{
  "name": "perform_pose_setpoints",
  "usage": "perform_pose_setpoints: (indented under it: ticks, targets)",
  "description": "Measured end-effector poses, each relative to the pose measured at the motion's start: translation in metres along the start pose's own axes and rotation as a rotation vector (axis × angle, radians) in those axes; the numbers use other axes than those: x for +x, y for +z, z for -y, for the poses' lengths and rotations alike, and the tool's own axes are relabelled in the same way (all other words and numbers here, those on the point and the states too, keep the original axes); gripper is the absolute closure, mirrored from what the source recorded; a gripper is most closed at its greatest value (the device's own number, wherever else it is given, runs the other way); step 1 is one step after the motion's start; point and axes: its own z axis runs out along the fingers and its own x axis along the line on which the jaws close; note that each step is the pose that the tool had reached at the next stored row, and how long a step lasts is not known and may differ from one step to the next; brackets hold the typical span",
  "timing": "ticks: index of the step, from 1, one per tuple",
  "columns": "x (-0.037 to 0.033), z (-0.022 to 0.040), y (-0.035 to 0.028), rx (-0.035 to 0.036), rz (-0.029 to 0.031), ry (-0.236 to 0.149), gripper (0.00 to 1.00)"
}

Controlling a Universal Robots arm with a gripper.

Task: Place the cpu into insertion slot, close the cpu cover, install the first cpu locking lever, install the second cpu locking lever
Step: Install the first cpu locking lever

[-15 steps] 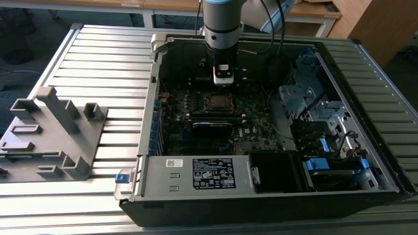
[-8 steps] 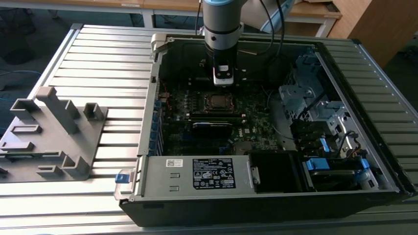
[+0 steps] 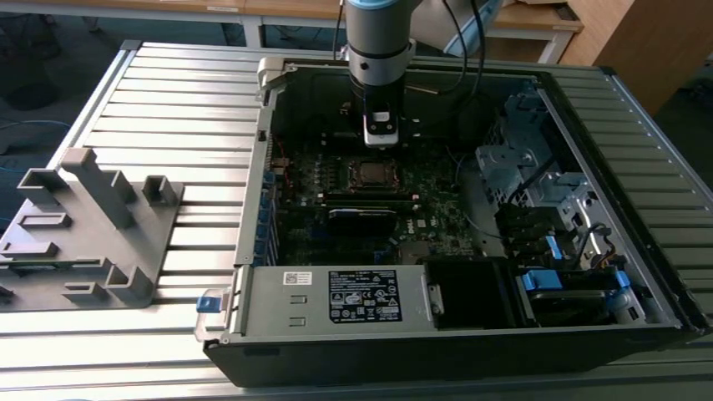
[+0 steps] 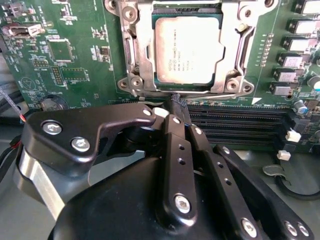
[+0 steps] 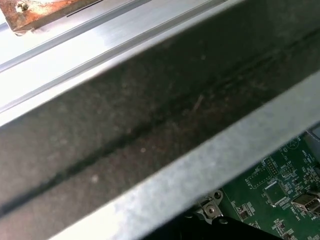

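The cpu (image 4: 187, 47), a flat square chip with a dull silver top, lies in the socket on the green motherboard. The cpu cover (image 4: 144, 47), a silvery metal frame, lies flat around it, and the chip shows through its open window. Thin metal levers run along two opposite sides of the socket (image 3: 371, 173). My gripper (image 4: 178, 102) hangs just off the socket's edge on the memory slot side. Its black fingers (image 4: 172, 135) are shut together with nothing between them. In the exterior view the gripper (image 3: 381, 140) stands inside the open computer case, just behind the socket.
Black memory slots (image 4: 235, 125) lie beside the socket. The case walls (image 5: 150, 115) ring the motherboard (image 5: 280, 195). A drive cage (image 3: 523, 167) stands at the exterior view's right, a power supply (image 3: 334, 296) at the front. A grey fixture (image 3: 89, 225) sits on the table at the left.
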Motion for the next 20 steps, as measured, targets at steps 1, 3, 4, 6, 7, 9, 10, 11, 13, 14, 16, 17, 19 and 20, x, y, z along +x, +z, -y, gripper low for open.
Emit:
perform_pose_setpoints:
  ticks: [1,3,4,6,7,9,10,11,13,14,16,17,19,20]
  targets:
    - [0.0,0.0,0.0,0.0001,0.0,0.0,0.89]
    - [0.0,0.0,0.0,0.0001,0.0001,0.0,0.89]
    - [0.0001,0.0,0.0,-0.0005,-0.0002,0.0,0.89]
    - [0.0001,-0.0006,-0.0019,-0.0011,-0.0006,0.0,0.89]
    - [0.0,-0.001,-0.0035,-0.0012,-0.0006,0.0,0.89]
    - [0.0001,-0.0012,-0.0048,-0.0014,-0.0005,0.0,0.89]
    - [0.0004,-0.001,-0.0049,-0.0023,0.0009,0.0,0.89]
    - [0.0008,-0.0006,-0.005,-0.0047,0.0052,0.0,0.89]
    - [0.0022,0.0002,-0.0049,-0.0147,0.0215,-0.002,0.89]
    - [0.0029,0.0007,-0.0047,-0.0203,0.0305,-0.003,0.89]
    - [0.0037,0.0011,-0.0046,-0.0262,0.0397,-0.004,0.89]
    - [0.0038,0.0012,-0.0046,-0.0265,0.0398,-0.005,0.89]
    - [0.0046,0.0018,-0.0044,-0.0276,0.0404,-0.004,0.89]
    - [0.0052,0.0022,-0.0042,-0.0282,0.0412,-0.005,0.89]
